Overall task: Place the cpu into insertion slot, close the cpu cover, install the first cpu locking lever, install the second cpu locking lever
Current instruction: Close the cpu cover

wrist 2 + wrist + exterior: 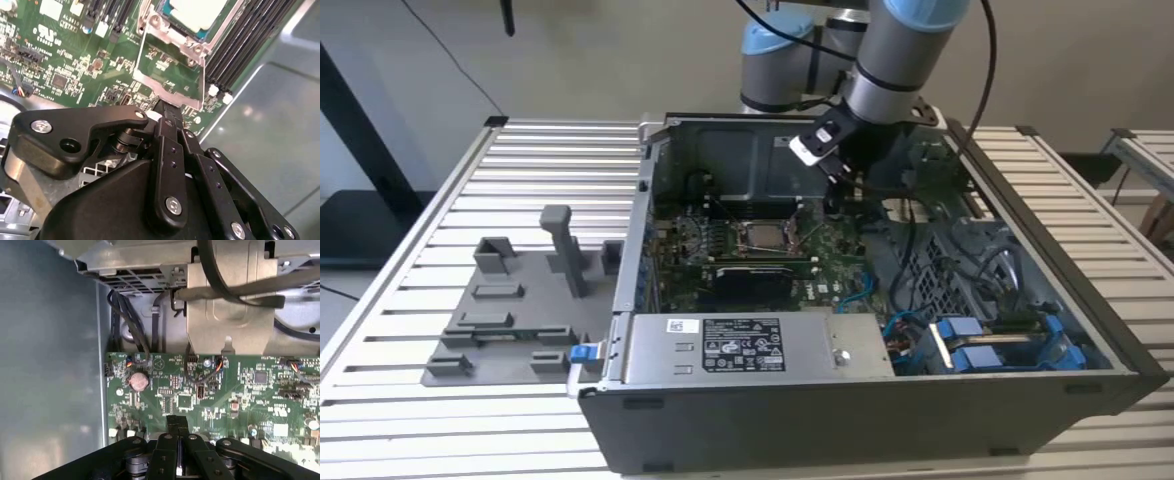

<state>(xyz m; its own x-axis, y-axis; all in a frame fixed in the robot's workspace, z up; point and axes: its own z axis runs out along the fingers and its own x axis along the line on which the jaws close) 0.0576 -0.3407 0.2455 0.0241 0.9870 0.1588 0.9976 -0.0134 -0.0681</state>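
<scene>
Silver cpu cover (pixel 150 85) touches the closed pincer (pixel 168 109).

cpu (pixel 195 12) cropped at picture edge (second wrist view).

A computer case (pixel 854 420) sits on a slatted table (pixel 534 170), with a fixture tray (pixel 507 330) beside it on the exterior view's left. Inside the case, the power supply (pixel 747 345) lies along the near wall, and the insertion slot (pixel 761 236) lies behind it, at the middle of the circuit board. In the second wrist view the cpu (pixel 192 12) lies in the slot, the memory slots (pixel 245 35) run alongside, and the cpu cover (pixel 203 80) stands swung off the slot, between it and the gripper (pixel 167 107), whose tip is at the cover's free edge
</scene>
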